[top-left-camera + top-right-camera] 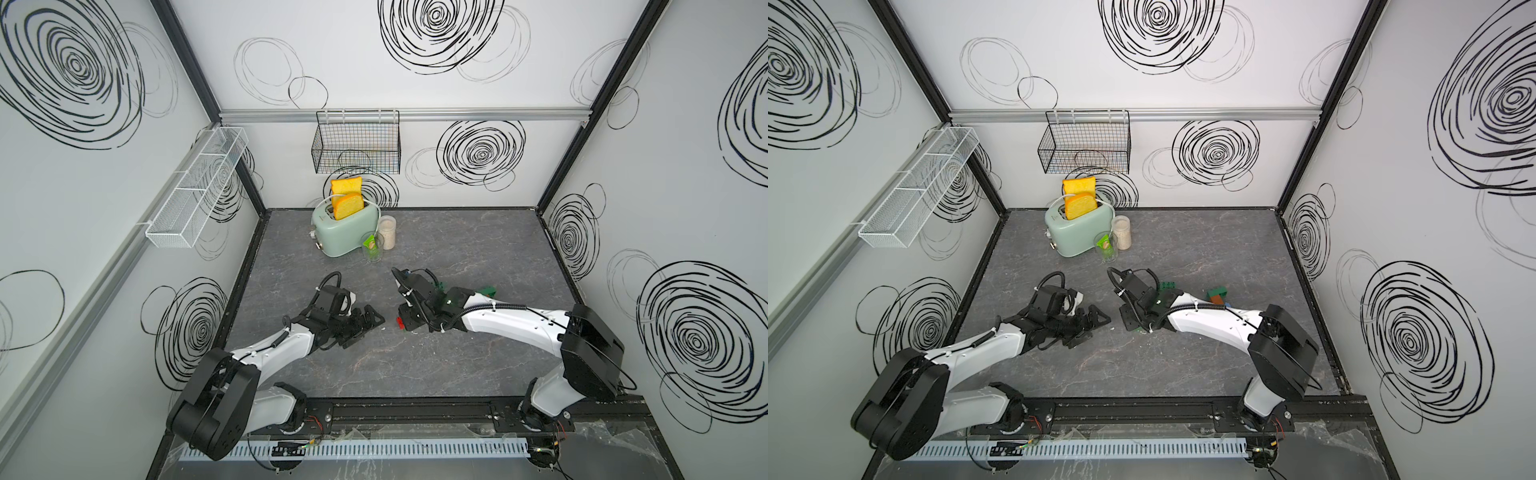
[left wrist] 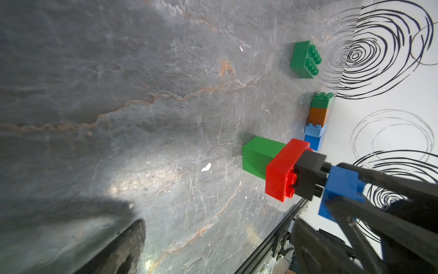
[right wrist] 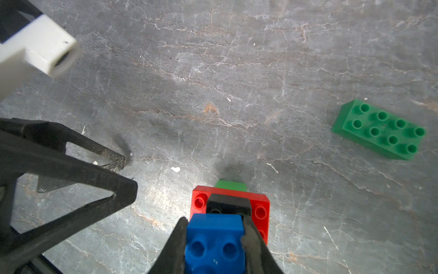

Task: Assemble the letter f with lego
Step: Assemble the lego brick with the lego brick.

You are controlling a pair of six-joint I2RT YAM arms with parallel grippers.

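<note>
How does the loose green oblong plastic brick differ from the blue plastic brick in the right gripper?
The green oblong brick lies alone on the grey tabletop, untouched; the blue brick sits atop a stack of green, red and black bricks, clamped by the right gripper. The green brick shows eight studs in two rows; the blue brick looks shorter, though partly out of frame. Both are studded plastic with studs facing up.

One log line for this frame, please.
right gripper: shut on blue brick atop green-red-black stack | left gripper: open, empty, beside | loose green brick: on table
</note>
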